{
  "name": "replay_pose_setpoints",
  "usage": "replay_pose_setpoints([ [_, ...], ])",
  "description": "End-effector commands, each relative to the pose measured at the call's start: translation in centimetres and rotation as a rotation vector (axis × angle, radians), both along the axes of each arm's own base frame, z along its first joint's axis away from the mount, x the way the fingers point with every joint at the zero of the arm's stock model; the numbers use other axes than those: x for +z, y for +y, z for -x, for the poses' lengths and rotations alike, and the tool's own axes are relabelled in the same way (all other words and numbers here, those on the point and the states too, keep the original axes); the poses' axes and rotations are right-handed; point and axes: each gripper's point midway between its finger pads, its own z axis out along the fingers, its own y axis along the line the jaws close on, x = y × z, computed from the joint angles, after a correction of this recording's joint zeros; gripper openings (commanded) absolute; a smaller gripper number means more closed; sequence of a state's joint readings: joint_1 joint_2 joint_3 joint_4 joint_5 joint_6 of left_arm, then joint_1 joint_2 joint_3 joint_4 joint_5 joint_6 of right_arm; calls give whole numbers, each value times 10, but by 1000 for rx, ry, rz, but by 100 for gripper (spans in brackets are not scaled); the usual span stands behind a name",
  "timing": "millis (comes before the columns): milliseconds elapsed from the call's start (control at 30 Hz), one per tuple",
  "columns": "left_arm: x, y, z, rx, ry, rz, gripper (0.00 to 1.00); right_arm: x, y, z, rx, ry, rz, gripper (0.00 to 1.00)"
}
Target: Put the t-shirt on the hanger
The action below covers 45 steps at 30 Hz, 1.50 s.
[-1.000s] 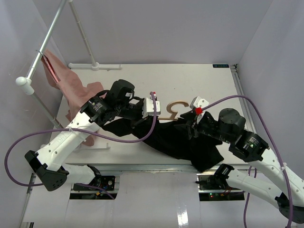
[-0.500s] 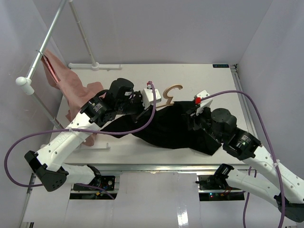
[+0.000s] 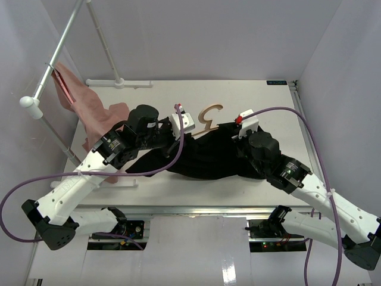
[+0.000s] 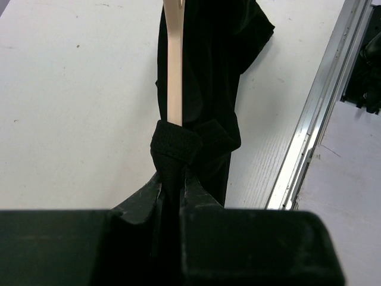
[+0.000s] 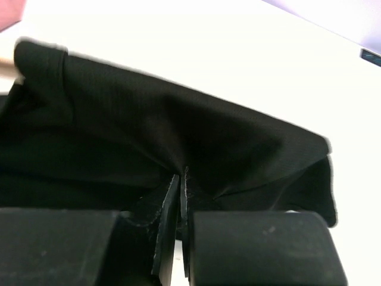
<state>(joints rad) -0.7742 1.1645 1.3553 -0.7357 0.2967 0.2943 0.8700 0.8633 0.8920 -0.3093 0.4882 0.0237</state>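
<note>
Now the left fingers (image 4: 159, 185) and right fingers (image 5: 175, 190) each pinch the black t-shirt (image 3: 205, 156) at frame centre above the bench (image 3: 274, 110), the hanger (image 3: 209, 117) poking from its collar (image 4: 178, 143). Draw apart gently, keeping the cloth taut.

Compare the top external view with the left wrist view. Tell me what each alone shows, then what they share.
Only top external: the hanger's wooden hook, the pink cloth hanging from the metal rail, and the right arm. Only left wrist: the left fingers shut on a folded hem of the black t-shirt, a wooden hanger limb rising from that fold. Both: the t-shirt, the hanger and the white table.
</note>
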Motion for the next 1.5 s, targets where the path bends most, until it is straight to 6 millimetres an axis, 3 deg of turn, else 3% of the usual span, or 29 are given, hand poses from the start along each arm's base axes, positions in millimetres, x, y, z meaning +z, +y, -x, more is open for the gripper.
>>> replay_pose_setpoints([
  [0, 15, 8, 3, 3, -85, 41, 0, 56, -21, -14, -126, -113, -25, 8],
  [100, -3, 18, 2, 25, -84, -7, 0, 82, -26, -14, -122, -149, -7, 8],
  [200, -11, 23, 4, 35, -84, -25, 0, 95, -28, -18, -120, -168, 9, 8],
  [467, -6, 26, 21, -34, -107, 3, 0, 84, -31, -54, -44, -69, 59, 9],
  [500, -7, 27, 20, -29, -107, 4, 0, 83, -30, -57, -32, -54, 57, 14],
  [600, -5, 28, 15, 8, -107, 0, 0, 68, -27, -56, -6, 17, 72, 49],
  [700, -5, 27, 13, 18, -93, -1, 0, 66, -28, -46, 7, 35, 54, 55],
  [867, -5, 23, 16, 1, -62, 4, 0, 96, -6, -11, 217, -42, -43, 55],
  [1033, -4, 8, 33, -110, -5, 44, 0, 116, 41, 49, 681, -166, -107, 57],
  [1167, -2, 0, 43, -178, 28, 69, 0, 127, 61, 87, 943, -277, -137, 63],
  [1467, 5, -18, 67, -343, 69, 159, 0, 120, 76, 87, 1026, -267, -155, 69],
])
